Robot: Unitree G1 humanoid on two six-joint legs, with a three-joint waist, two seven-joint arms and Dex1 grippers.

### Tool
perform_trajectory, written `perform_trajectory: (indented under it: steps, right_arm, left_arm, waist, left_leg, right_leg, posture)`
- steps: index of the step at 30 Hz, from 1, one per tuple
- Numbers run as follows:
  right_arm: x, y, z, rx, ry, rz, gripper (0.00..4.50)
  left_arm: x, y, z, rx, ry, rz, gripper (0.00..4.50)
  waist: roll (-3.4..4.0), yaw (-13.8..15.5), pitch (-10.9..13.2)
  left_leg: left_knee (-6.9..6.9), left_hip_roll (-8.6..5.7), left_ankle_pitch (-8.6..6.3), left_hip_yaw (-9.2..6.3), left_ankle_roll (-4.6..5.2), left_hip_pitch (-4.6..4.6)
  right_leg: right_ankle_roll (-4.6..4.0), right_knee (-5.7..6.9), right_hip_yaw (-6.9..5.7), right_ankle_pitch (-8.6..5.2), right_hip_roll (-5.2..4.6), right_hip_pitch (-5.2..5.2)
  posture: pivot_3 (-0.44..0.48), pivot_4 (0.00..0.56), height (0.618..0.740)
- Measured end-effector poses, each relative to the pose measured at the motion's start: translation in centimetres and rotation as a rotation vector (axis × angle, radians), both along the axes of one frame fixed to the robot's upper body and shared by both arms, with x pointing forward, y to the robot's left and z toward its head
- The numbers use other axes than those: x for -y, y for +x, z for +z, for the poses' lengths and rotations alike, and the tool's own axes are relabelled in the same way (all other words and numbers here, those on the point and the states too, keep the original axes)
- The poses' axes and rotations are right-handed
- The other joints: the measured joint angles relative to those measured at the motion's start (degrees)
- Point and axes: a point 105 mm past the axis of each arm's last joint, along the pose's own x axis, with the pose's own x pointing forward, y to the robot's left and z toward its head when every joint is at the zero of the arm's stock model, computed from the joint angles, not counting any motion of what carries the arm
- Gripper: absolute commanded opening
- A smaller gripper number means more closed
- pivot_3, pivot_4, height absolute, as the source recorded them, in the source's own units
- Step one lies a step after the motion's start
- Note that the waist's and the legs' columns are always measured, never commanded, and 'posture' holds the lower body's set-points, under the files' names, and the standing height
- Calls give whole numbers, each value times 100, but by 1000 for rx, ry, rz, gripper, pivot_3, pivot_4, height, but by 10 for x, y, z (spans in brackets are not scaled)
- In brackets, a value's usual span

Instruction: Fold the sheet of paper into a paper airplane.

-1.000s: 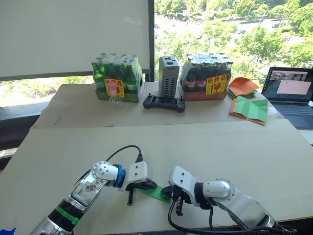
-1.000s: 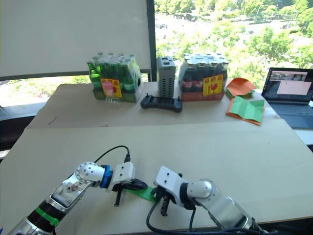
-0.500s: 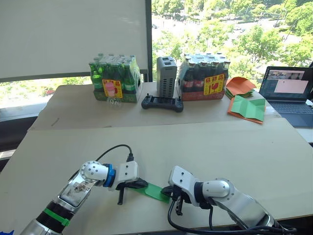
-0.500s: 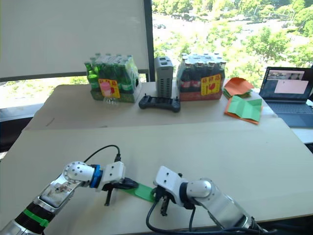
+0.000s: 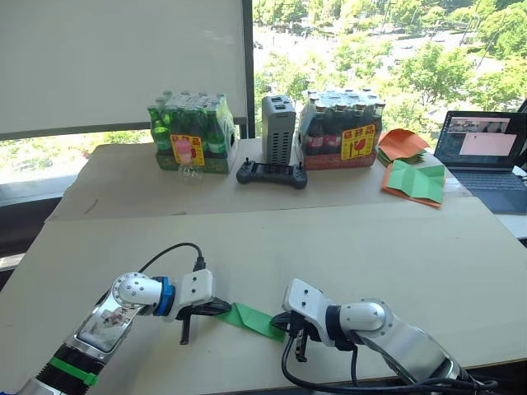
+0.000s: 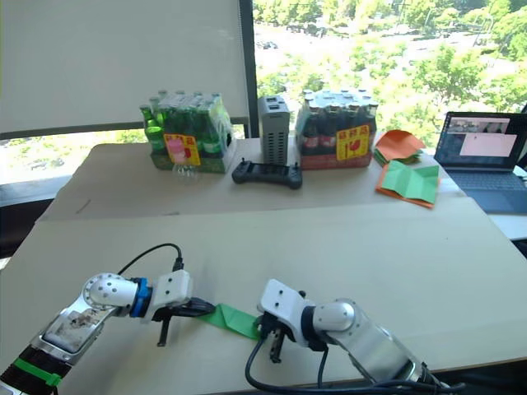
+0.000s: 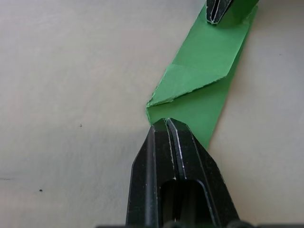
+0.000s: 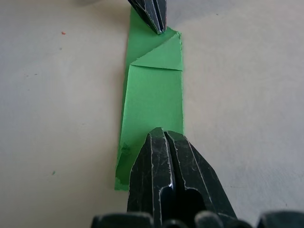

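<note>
While the sheet of paper (image 5: pixel 250 319) is lying as a narrow green strip on the near part of the tabletop (image 5: pixel 346 247), the two arms are working on it from opposite ends, one at each short end. The left gripper (image 7: pixel 167 124) is pressing along the strip near the end that carries a small triangular flap, its jaws shut on top of the paper. The right gripper (image 8: pixel 162 135) is meeting the other end, jaws likewise drawn together; whether they are truly clamping the paper or only pressing down on it is hard to tell from the wrist view, though a pinch seems more likely.

Judged from the shape, the work is in a middle step: the sheet is already narrowed and one corner is turned in, and a wing fold is made but still being creased, so the paper airplane is not yet made. The strip is lying fairly flat under the two grippers, which suggests a crease is being set. The next move probably calls for one end to be released so that the folded wing can be opened out, with the other grip keeping the strip from sliding on the smooth tabletop. Thin paper of this kind may tear or buckle if both ends are pulled hard.
</note>
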Motion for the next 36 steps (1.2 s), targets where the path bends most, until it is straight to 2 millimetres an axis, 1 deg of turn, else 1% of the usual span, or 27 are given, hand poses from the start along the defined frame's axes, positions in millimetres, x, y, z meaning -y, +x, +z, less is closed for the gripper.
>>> perform_trajectory:
  steps: [4, 6, 8, 10, 11, 13, 15, 17, 20, 21, 24, 25, 26, 27, 30, 34, 36]
  right_arm:
    - [-3, 0, 5, -8, 55, -9, 14]
    - [-2, -1, 11, -13, 100, -21, 14]
    - [-2, -3, 29, 16, 166, -15, 14]
    - [-1, -5, 49, 62, 227, -6, 14]
    - [-1, -7, 57, 79, 254, -4, 14]
    - [3, -13, 68, 100, 286, -4, 614]
    - [8, -18, 70, 98, 297, -16, 1256]
    - [12, -21, 70, 92, 299, -23, 1891]
    - [15, -31, 66, 63, 280, 12, 2934]
    - [15, -33, 66, 61, 280, 31, 3246]
    - [10, -35, 61, 61, 264, 67, 4335]
    - [8, -33, 57, 60, 257, 71, 4500]
    - [7, -31, 54, 55, 253, 66, 4500]
    - [7, -28, 50, 50, 242, 58, 4500]
    - [6, -17, 40, 48, 218, 32, 4500]
    - [4, -1, 34, 57, 222, -11, 4500]
    - [4, 3, 35, 73, 218, -17, 4500]
  left_arm:
    - [-4, 3, 7, -62, -51, 81, 0]
    - [-10, 4, 17, -88, -107, 143, 0]
    - [-14, 2, 34, -100, -156, 177, 0]
    - [-15, -4, 47, -96, -184, 184, 0]
    - [-15, -8, 50, -100, -191, 183, 0]
    - [-15, -19, 49, -126, -195, 185, 0]
    - [-19, -28, 43, -155, -178, 203, 569]
    - [-22, -31, 40, -172, -178, 222, 1140]
    - [-20, -34, 45, -174, -199, 223, 2159]
    - [-20, -34, 46, -169, -200, 225, 2455]
    - [-17, -34, 49, -166, -209, 218, 3531]
    - [-16, -34, 50, -163, -212, 214, 3804]
    - [-15, -33, 51, -158, -215, 211, 4199]
    - [-15, -33, 52, -154, -216, 208, 4465]
    - [-13, -34, 53, -159, -223, 205, 4490]
    - [-14, -33, 54, -158, -221, 209, 4490]
    - [-14, -32, 54, -156, -221, 213, 4490]
  waist:
    - [-2, -3, 17]
    - [-9, -4, 52]
    - [-15, -31, 59]
    - [-16, -68, 61]
    - [-16, -77, 61]
    - [-15, -87, 64]
    - [-15, -74, 70]
    - [-18, -59, 89]
    - [-25, -12, 100]
    - [-27, -5, 101]
    - [-29, -6, 102]
    - [-31, -13, 103]
    - [-32, -14, 104]
    - [-32, -15, 104]
    - [-33, -23, 105]
    - [-34, -23, 106]
    - [-34, -22, 105]
  left_leg:
    - [3, -1, 1, -2, -2, -18]
    - [5, -1, 10, -3, -17, -41]
    - [26, -5, 16, -4, -27, -115]
    - [22, -8, 15, -8, -28, -116]
    - [17, -8, 15, -8, -28, -117]
    - [13, -10, 13, -9, -27, -116]
    - [14, -9, 13, -9, -27, -116]
    - [17, -10, 14, -8, -30, -115]
    - [18, -10, 14, -9, -30, -111]
    - [19, -10, 14, -8, -30, -109]
    - [19, -8, 15, -6, -31, -107]
    - [19, -8, 15, -5, -31, -108]
    - [19, -9, 15, -5, -32, -108]
    - [19, -9, 15, -4, -32, -108]
    - [19, -8, 15, -3, -32, -109]
    - [20, -9, 15, -3, -32, -110]
    - [20, -9, 15, -4, -32, -110]
  right_leg:
    - [0, 4, 0, 0, 1, -18]
    - [-1, 14, 2, 0, 1, -47]
    - [-1, 50, 4, 3, -2, -126]
    - [-1, 63, 1, 3, -7, -137]
    - [-1, 60, 1, 3, -8, -137]
    - [-1, 50, 2, 3, -8, -137]
    - [-2, 41, 2, 2, -7, -135]
    - [-5, 42, 2, 4, -7, -131]
    - [-7, 40, 0, 5, -7, -123]
    - [-7, 40, 0, 5, -6, -120]
    - [-8, 44, -1, 5, -6, -121]
    - [-8, 45, 0, 5, -6, -123]
    - [-8, 46, 0, 6, -6, -124]
    - [-8, 45, 1, 6, -6, -124]
    - [-8, 44, 1, 6, -6, -126]
    - [-9, 45, 2, 6, -6, -127]
    - [-9, 44, 1, 6, -6, -127]
  posture:
    - [0, 150, 735]
    - [0, 150, 735]
    - [0, 150, 735]
    - [0, 150, 735]
    - [0, 150, 735]
    - [0, 150, 735]
    - [0, 150, 735]
    - [0, 150, 735]
    - [0, 150, 735]
    - [0, 150, 735]
    - [0, 150, 735]
    - [0, 150, 735]
    - [0, 150, 735]
    - [0, 150, 735]
    - [0, 150, 735]
    - [0, 150, 735]
    - [0, 150, 735]
